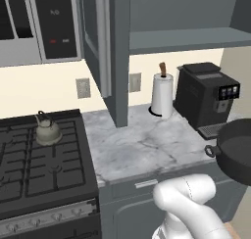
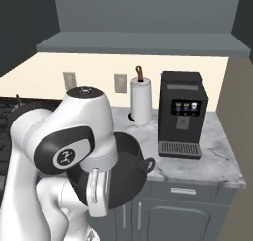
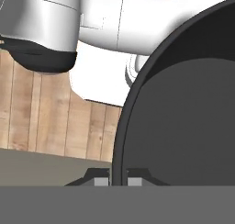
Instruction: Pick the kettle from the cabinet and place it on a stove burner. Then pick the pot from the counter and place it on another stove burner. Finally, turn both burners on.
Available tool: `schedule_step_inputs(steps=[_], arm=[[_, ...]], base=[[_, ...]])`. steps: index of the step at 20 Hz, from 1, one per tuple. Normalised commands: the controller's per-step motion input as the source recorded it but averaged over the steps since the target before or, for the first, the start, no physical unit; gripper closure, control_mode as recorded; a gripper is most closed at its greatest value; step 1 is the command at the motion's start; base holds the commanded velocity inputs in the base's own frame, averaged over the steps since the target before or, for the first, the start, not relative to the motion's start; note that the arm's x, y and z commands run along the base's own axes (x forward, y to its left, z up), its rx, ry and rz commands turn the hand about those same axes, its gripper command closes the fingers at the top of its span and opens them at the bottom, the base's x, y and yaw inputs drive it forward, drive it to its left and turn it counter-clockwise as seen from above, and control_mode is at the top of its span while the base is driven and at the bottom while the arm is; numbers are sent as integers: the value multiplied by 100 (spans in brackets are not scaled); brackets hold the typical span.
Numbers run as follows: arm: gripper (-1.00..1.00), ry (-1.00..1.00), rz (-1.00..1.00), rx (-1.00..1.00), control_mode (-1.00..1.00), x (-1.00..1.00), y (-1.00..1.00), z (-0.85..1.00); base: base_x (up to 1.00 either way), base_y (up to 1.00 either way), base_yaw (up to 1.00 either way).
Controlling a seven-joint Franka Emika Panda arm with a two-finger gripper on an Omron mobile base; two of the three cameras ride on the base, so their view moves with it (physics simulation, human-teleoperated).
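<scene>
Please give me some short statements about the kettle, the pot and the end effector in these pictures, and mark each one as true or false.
1. The kettle stands on a stove burner. True.
2. The pot rests flat on the counter. False: it is held up off the counter, in front of its edge.
3. The end effector is shut on the pot's rim. True.
4. The cabinet door is closed. False: it stands open, showing the inner shelf.
5. The paper towel roll stands beside the coffee machine. True.
6. The kettle lies on its side. False: it stands upright.
</scene>
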Motion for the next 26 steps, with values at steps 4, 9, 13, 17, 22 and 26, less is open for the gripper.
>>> schedule_step_inputs(steps=[4,9,13,17,22,26], arm=[[100,0,0,0,100,0,0,0],[100,0,0,0,100,0,0,0],[100,0,0,0,100,0,0,0],[100,0,0,0,100,0,0,0],[100,0,0,0,100,0,0,0],[100,0,0,0,100,0,0,0]], base=[[-51,8,0],[-38,34,0],[-35,55,0],[-35,64,0],[-42,56,0],[-46,55,0]])
